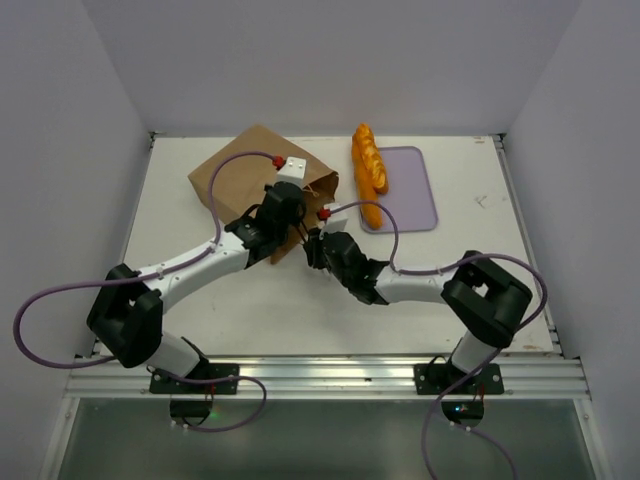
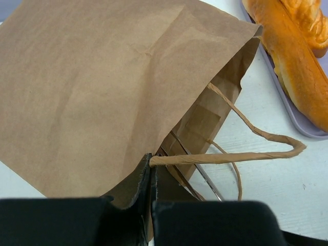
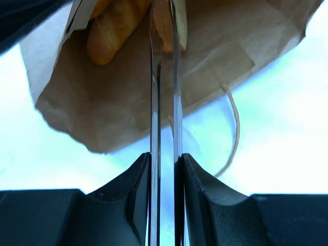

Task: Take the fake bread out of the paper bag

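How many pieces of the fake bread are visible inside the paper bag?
2. One loaf lies at the left of the paper bag mouth; a second piece sits between the tongs tips. More may be hidden deeper inside.

Brown paper bag (image 1: 235,175) is laid flat at upper centre, mouth turned right. Glossy orange loaves (image 1: 368,165) are seen just right of it; one loaf (image 3: 110,31) is seen inside the mouth.

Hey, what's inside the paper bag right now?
An orange bread piece lies just inside the mouth of the paper bag, and the metal tongs reach in, tips closed on what looks like a second piece. Deeper in, the paper hides the rest.
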### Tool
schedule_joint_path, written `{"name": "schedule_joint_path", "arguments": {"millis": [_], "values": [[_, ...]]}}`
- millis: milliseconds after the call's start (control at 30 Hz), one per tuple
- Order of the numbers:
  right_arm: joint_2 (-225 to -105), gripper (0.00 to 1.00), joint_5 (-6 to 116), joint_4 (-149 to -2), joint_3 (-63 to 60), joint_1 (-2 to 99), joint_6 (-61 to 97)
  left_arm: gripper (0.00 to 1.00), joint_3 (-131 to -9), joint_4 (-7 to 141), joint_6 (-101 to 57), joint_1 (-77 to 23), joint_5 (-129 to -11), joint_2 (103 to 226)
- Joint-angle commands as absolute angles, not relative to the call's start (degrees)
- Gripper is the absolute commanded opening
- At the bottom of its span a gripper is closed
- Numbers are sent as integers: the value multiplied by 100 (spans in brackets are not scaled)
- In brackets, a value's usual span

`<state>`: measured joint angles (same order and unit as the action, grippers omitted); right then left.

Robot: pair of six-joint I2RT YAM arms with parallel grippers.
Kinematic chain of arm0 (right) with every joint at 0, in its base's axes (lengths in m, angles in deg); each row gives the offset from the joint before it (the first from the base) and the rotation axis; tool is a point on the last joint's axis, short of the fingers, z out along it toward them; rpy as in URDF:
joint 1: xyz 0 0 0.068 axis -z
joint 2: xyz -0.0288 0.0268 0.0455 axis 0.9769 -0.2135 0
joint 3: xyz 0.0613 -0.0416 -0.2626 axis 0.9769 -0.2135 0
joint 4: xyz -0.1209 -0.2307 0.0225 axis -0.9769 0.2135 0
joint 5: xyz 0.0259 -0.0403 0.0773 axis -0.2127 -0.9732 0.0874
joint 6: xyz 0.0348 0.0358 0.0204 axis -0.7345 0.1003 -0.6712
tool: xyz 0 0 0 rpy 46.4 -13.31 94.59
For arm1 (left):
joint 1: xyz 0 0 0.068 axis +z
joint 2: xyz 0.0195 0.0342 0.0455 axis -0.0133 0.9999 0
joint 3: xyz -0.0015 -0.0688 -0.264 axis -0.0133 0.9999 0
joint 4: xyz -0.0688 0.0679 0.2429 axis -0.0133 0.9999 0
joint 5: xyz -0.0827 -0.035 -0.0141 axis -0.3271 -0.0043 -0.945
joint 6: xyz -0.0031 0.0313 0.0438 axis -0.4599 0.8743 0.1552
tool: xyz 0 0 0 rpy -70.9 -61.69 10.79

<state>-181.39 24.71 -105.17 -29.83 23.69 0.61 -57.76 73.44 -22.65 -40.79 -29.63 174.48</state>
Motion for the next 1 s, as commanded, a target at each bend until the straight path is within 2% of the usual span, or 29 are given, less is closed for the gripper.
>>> {"name": "schedule_joint_path", "arguments": {"millis": [0, 533, 833, 967], "values": [[-17551, 16, 2690, -10409, -3255, 2371, -168, 0, -5704, 6757, -2181, -4022, -2767, 17297], [-14133, 17, 2840, -8011, -4714, 2362, -353, 0, -5581, 6642, -2084, -3996, -2723, 17165], [-11901, 17, 2111, -5840, -4785, 2379, -344, 0, -5326, 6397, -2102, -3961, -2802, 17094], [-11758, 17, 1558, -5137, -4557, 2379, -195, 0, -5150, 6291, -2119, -3961, -2863, 17015]]}}
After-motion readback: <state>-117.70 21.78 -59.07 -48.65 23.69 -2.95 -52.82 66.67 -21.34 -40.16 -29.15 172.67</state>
